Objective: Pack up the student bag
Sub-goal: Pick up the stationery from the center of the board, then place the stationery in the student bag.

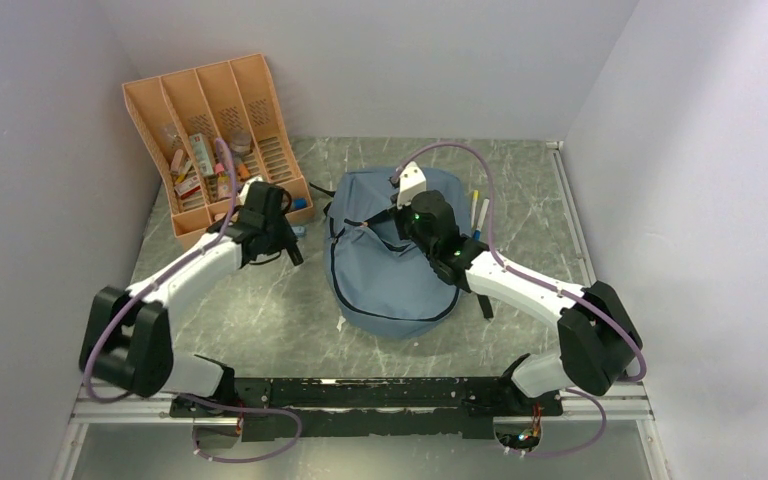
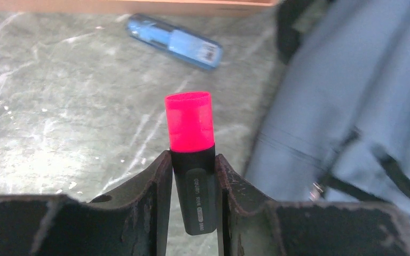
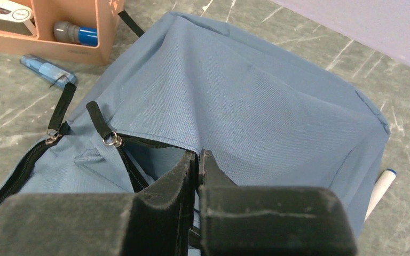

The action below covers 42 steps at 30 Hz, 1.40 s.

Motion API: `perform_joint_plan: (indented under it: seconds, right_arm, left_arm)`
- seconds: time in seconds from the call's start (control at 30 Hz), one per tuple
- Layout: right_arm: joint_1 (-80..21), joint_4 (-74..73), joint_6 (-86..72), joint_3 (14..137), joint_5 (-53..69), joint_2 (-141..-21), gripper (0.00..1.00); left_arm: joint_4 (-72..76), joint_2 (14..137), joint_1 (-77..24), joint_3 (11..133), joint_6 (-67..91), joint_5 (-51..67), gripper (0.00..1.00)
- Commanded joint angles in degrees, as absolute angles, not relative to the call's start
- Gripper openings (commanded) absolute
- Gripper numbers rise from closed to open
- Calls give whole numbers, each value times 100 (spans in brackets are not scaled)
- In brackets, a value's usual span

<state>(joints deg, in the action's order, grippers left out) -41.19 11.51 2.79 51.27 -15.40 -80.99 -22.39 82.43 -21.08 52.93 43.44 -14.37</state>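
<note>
The student bag (image 1: 390, 262) lies in the middle of the table (image 1: 260, 320), between my two arms, with its zip partly open. My right gripper (image 3: 197, 157) is pinched tight on the cloth at the edge of that opening; I think it lifts the flap so there is a hole to drop things in. My left gripper (image 2: 192, 160) is narrow and squeezes a pink highlighter (image 2: 190, 125) by its dark body; the pink cap pokes out in front, so the pen can go in cap first; it hangs over the table just beside the bag.

The left wrist view shows that grip up close, and a blue marker (image 2: 176, 41) lying on the table. The top view hides the grip, but shows the orange tray (image 1: 210, 120) of things at the back left. The right wrist view and the top view show the dark gap under the flap.
</note>
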Motion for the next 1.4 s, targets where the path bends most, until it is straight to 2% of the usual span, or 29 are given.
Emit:
perform_joint_plan:
  seconds: [0.0, 0.2, 0.3, 0.4, 0.7, 0.87, 1.37]
  right_arm:
    - [-4140, 1633, -154, 5037, -1449, -7882, 0]
    - [-4123, 1827, -480, 5045, -1698, -7785, 0]
    - [-4088, 1865, -618, 5036, -1861, -7742, 0]
    - [-4025, 1857, -748, 5007, -1963, -7690, 0]
    - [-3931, 1770, -979, 4947, -2022, -7518, 0]
    - [-3920, 1687, -1058, 4935, -1955, -7405, 0]
    - [-3929, 1680, -1551, 4694, -1486, -7086, 0]
  left_arm:
    - [-1438, 7389, -2087, 4885, 3819, -347, 22]
    - [-89, 6671, -2158, 4264, 4397, 1089, 11]
    - [221, 6666, -2406, 4297, 4566, 1376, 6]
    - [462, 6738, -2726, 4326, 4728, 1476, 5]
    - [1147, 7424, -4037, 4594, 4950, 1194, 5]
    - [1595, 7854, -4171, 4632, 5141, 1222, 5]
    - [1400, 9262, -4222, 5850, 5436, 285, 5]
